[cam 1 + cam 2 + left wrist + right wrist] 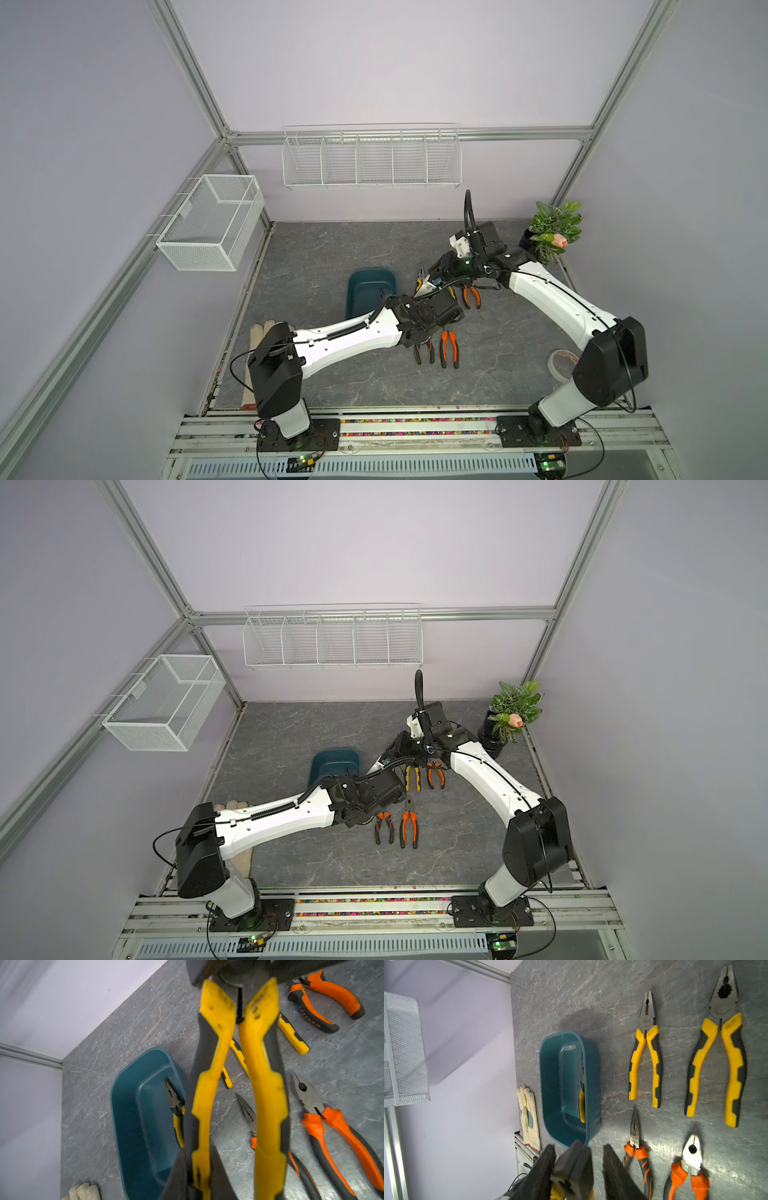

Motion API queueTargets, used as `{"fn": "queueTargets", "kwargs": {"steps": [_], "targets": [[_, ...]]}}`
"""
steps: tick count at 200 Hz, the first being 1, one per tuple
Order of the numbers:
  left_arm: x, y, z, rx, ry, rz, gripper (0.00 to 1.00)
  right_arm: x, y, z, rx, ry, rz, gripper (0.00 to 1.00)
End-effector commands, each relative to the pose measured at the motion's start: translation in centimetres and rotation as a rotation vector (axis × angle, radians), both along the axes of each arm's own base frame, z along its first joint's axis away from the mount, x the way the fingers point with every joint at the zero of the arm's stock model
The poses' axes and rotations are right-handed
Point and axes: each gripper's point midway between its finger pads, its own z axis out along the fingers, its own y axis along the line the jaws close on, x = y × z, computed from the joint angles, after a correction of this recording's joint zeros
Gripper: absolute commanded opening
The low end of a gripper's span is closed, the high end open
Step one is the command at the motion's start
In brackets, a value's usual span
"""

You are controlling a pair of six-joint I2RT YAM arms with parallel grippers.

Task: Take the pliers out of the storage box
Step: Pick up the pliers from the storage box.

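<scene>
My left gripper is shut on one handle of a large yellow-and-black pliers, held in the air right of the storage box. My right gripper stands open around that pliers' dark head, with a gap on one side. The teal storage box holds one yellow-handled needle-nosed pliers against its wall, also seen in the left wrist view. Several pliers lie on the table: two yellow ones and orange ones.
Pale work gloves lie at the table's left edge beside the box. A potted plant stands at the back right and a tape roll at the front right. White wire baskets hang on the walls.
</scene>
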Motion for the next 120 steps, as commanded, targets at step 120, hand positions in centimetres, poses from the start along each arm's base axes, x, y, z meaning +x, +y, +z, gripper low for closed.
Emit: {"fn": "queueTargets", "kwargs": {"steps": [120], "targets": [[1.3, -1.5, 3.4, -0.003, -0.152, 0.059, 0.0, -0.5, -0.2, -0.9, -0.059, 0.017, -0.012, 0.07]]}}
